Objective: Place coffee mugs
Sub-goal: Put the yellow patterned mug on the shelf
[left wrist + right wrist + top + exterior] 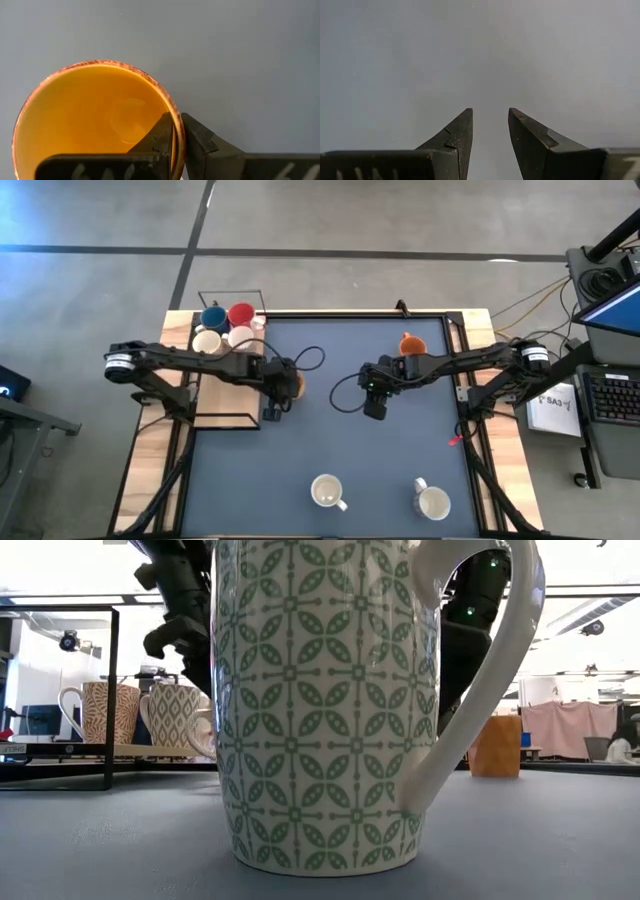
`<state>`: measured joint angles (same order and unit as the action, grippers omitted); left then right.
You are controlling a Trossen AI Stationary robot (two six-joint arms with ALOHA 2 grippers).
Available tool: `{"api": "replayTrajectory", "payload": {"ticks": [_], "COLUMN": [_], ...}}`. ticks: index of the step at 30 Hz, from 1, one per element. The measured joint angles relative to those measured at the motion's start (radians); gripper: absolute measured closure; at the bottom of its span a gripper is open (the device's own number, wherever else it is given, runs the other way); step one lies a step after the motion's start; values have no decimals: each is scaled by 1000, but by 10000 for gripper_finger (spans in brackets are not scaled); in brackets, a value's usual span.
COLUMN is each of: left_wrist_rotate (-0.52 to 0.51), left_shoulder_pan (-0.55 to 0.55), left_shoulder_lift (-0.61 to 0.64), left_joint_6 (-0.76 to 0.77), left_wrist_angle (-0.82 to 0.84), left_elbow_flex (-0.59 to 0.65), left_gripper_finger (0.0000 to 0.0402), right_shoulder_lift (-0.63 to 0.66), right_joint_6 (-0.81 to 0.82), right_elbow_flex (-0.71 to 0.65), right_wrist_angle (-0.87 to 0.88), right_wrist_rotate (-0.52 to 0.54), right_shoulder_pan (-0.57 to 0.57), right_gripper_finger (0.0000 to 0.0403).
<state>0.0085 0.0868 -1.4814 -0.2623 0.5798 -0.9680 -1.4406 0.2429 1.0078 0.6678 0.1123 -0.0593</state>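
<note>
Green-patterned mug stood placed on the worktop; left jaws pinched an orange mug's rim, right jaws were spread, empty. Several mugs remained racked.

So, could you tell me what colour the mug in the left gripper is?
Orange: the left gripper grips the mug by its rim, seen best in the left wrist view.
</note>
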Motion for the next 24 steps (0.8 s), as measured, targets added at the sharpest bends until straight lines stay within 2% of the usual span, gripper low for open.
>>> {"api": "replayTrajectory", "payload": {"ticks": [8,17,24], "left_wrist_rotate": [-4,-166,-181], "left_shoulder_pan": [0,0,0], "left_shoulder_lift": [175,364,454], "left_joint_6": [52,136,249], "left_wrist_angle": [167,424,607], "left_elbow_flex": [0,2,12], "left_gripper_finger": [394,393,393], "right_shoulder_lift": [0,0,0], "right_joint_6": [10,12,36], "right_elbow_flex": [-4,-3,-3], "right_wrist_angle": [-25,-67,-81], "right_wrist_rotate": [-7,-7,-8], "right_shoulder_pan": [0,0,2], "right_gripper_finger": [289,290,291]}}
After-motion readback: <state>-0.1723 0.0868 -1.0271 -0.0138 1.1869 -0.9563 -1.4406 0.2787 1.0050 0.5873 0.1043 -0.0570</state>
